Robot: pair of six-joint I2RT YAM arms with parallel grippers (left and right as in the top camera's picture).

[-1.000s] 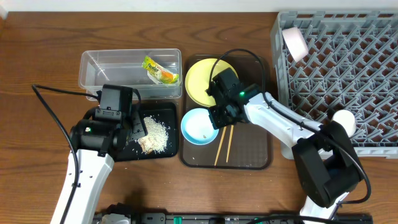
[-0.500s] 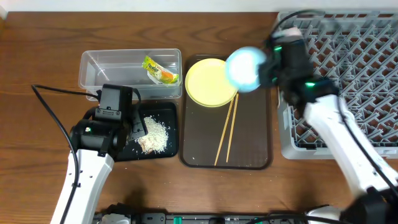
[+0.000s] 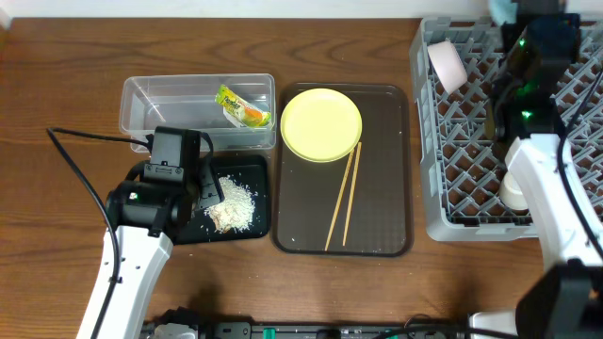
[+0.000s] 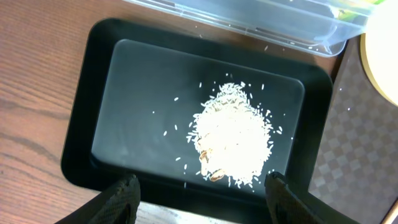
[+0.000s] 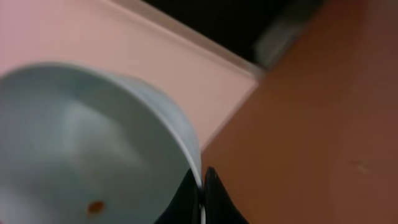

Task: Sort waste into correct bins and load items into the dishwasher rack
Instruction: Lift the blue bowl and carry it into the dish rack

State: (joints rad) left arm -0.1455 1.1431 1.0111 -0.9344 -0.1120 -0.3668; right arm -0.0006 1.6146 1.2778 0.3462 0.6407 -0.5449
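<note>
My right gripper (image 3: 516, 11) (image 5: 202, 186) is shut on the rim of the light blue bowl (image 5: 87, 143) and holds it high over the far side of the grey dishwasher rack (image 3: 471, 221). Only a sliver of the bowl (image 3: 499, 8) shows at the overhead's top edge. The pinkish-white bowl (image 3: 447, 64) and the white cup (image 3: 516, 188) are in the rack. The yellow plate (image 3: 321, 124) and the chopsticks (image 3: 341, 196) lie on the brown tray (image 3: 377, 188). My left gripper (image 3: 203, 193) (image 4: 202, 193) is open and empty above the black tub (image 3: 240, 231) (image 4: 81, 124), which holds the rice scraps (image 3: 236, 200) (image 4: 236, 134). I cannot make out the napkin.
The clear tub (image 3: 151, 94) behind the black one holds the wrapper (image 3: 240, 105); its edge shows in the left wrist view (image 4: 249, 18). A black cable (image 3: 75, 155) runs across the table at the left. The rack fills the right side.
My right arm lifted the blue bowl off the tray and carried it right and back, from beside the plate to above the rack's far side. The left arm has not moved.
</note>
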